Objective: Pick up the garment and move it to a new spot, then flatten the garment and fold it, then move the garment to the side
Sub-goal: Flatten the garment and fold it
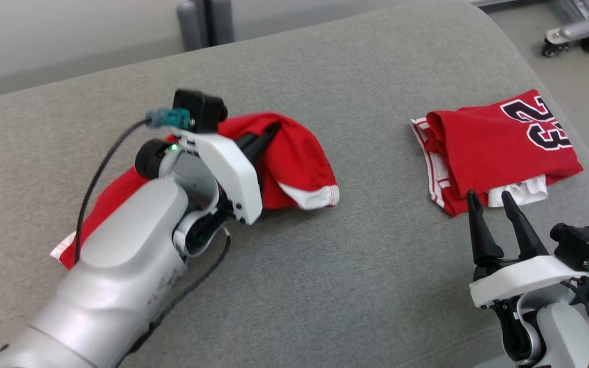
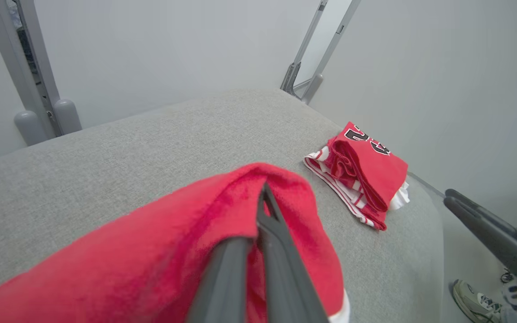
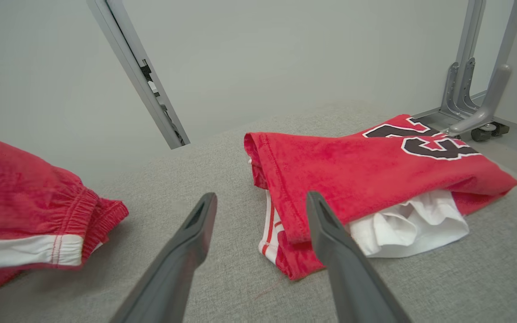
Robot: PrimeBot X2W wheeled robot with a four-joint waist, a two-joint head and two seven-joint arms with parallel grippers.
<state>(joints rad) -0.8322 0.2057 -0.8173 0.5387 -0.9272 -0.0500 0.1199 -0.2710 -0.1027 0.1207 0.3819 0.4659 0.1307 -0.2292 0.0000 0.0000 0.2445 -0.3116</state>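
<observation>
Red garment [image 1: 299,153], crumpled and white-trimmed at one hem, lies on the robot's left half of the grey fabric-covered table [image 1: 376,266]. The left gripper [image 1: 273,129] has its jaws pressed together on a raised fold near the garment's far end. The left wrist view shows the two dark fingers closed, with red cloth bunched around their tips. In the head view the garment's long axis runs from the lower left, where a white-edged corner peeks out beside the pale forearm, up to the right, where the hem ends. The pinch therefore sits towards the far, right-hand end, and most of the cloth trails back under the arm towards the robot. That matters for the lift, I judge: raised from this end, the length should hang or drag behind the jaws rather than come up as one bundle. The right gripper [image 1: 486,197] stands well apart on the robot's right, jaws wide and holding nothing, its tips just beside the near edge of a folded red jersey [image 1: 509,143] with black numerals. Bare table lies between the two red pieces and looks the likeliest new spot, and the left arm is plainly the nearer one to carry the garment there.
</observation>
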